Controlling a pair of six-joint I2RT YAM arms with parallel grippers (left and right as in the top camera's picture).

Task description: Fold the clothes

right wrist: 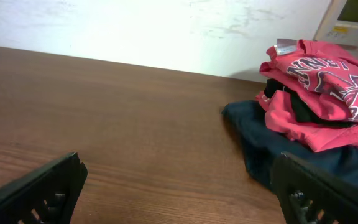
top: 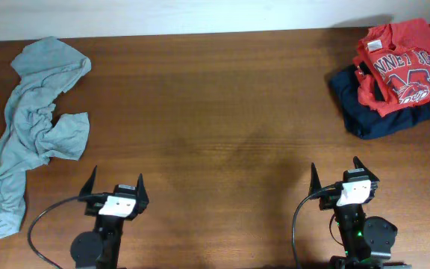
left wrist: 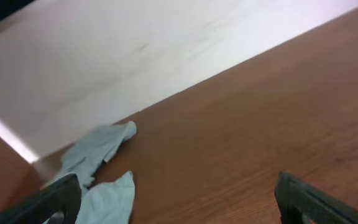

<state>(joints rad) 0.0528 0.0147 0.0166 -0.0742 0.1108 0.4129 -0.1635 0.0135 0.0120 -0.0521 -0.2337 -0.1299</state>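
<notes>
A crumpled pale grey-blue shirt (top: 32, 123) lies unfolded along the table's left side; the left wrist view catches part of it (left wrist: 101, 168). At the far right, an orange-red T-shirt (top: 402, 66) with white-and-navy lettering rests folded on a navy garment (top: 383, 112); in the right wrist view the red shirt (right wrist: 319, 93) sits on the navy one (right wrist: 272, 146), with a strip of black fabric between the red folds. My left gripper (top: 115, 187) is open near the front edge, right of the grey-blue shirt, holding nothing. My right gripper (top: 335, 172) is open too, well in front of the stack.
The wooden table (top: 215, 112) runs back to a white wall (top: 200, 15). Black cables (top: 39, 224) loop beside each arm base at the front edge.
</notes>
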